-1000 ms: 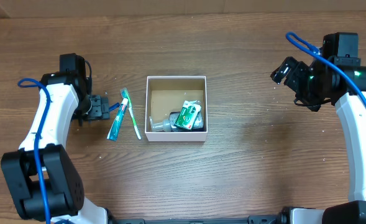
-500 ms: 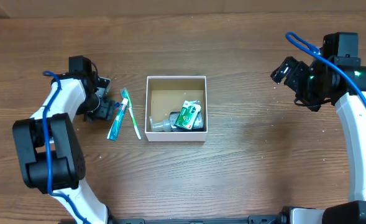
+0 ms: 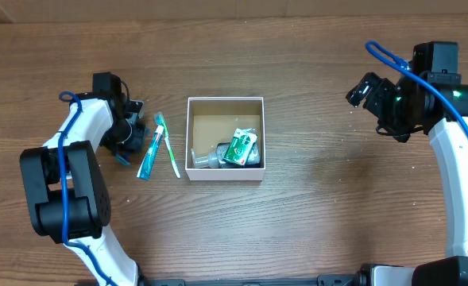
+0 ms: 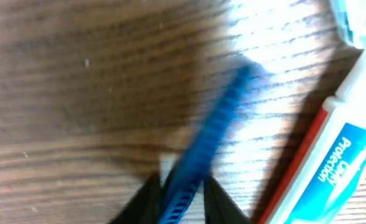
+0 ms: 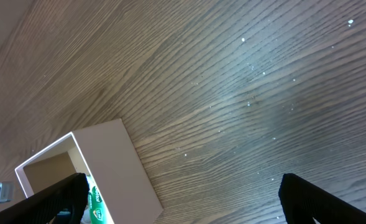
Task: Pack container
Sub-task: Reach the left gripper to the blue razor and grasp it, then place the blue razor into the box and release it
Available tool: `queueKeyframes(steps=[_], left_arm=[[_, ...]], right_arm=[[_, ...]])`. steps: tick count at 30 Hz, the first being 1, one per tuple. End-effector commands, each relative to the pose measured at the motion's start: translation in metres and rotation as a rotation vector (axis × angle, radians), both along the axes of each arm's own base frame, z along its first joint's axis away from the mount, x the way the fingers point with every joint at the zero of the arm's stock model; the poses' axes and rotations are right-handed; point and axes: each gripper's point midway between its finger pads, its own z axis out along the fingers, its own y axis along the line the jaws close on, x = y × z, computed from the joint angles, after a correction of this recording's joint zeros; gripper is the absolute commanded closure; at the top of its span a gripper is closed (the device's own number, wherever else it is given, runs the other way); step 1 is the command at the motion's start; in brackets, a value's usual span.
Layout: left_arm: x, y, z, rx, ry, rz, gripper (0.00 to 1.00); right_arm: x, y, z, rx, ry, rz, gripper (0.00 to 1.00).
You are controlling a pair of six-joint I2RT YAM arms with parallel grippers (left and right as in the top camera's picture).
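Left claw [image 4: 181, 190] pinches a thin blue ribbed plastic stick [image 4: 217, 124] beside a white toothpaste tube [image 4: 332, 155]; right claw [image 5: 183, 186] gapes, square white cardboard box [image 3: 224, 172] apart.

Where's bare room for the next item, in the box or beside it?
Free: brown floor of the container by its upper wall, overhead view; the table between container and right gripper. Crowded: its lower half, green packet and clear bottle.
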Motion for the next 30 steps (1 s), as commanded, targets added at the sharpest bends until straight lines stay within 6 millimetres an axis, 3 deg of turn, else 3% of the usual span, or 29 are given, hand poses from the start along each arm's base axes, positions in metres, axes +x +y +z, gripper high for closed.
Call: queueKeyframes(steps=[1, 3, 4, 7, 14, 17, 20, 21, 23, 26, 30], left_arm=[[-0.01, -0.009, -0.011, -0.048, 0.059, 0.032, 0.87], [-0.014, -0.011, -0.01, -0.056, 0.078, 0.041, 0.96], [-0.015, -0.011, -0.008, -0.057, 0.087, 0.057, 0.96], [-0.009, -0.014, 0.025, -0.074, 0.115, 0.145, 0.96], [0.026, -0.069, 0.167, -0.217, -0.076, 0.063, 0.96], [0.027, -0.12, 0.208, -0.227, -0.206, -0.083, 0.96], [0.018, -0.164, 0.208, -0.24, -0.205, -0.196, 0.96], [0.014, -0.186, 0.201, -0.246, -0.199, -0.245, 0.96], [0.01, -0.208, 0.183, -0.205, -0.189, -0.275, 0.96], [0.011, -0.211, 0.164, -0.115, -0.181, -0.2, 0.83], [0.01, -0.192, 0.164, -0.114, -0.151, -0.058, 0.5]], right_arm=[[0.003, -0.001, 0.007, 0.0, -0.023, -0.005, 0.0], [0.003, -0.001, 0.007, 0.0, -0.023, -0.005, 0.0], [0.003, -0.001, 0.007, 0.0, -0.023, -0.005, 0.0], [0.003, -0.001, 0.007, 0.0, -0.023, -0.005, 0.0], [0.003, -0.001, 0.007, 0.0, -0.023, -0.005, 0.0], [0.003, -0.001, 0.007, 0.0, -0.023, -0.005, 0.0], [0.003, -0.001, 0.007, 0.0, -0.023, -0.005, 0.0], [0.003, -0.001, 0.007, 0.0, -0.023, -0.005, 0.0], [0.003, -0.001, 0.007, 0.0, -0.023, -0.005, 0.0], [0.003, -0.001, 0.007, 0.0, -0.023, -0.005, 0.0], [0.003, -0.001, 0.007, 0.0, -0.023, -0.005, 0.0]])
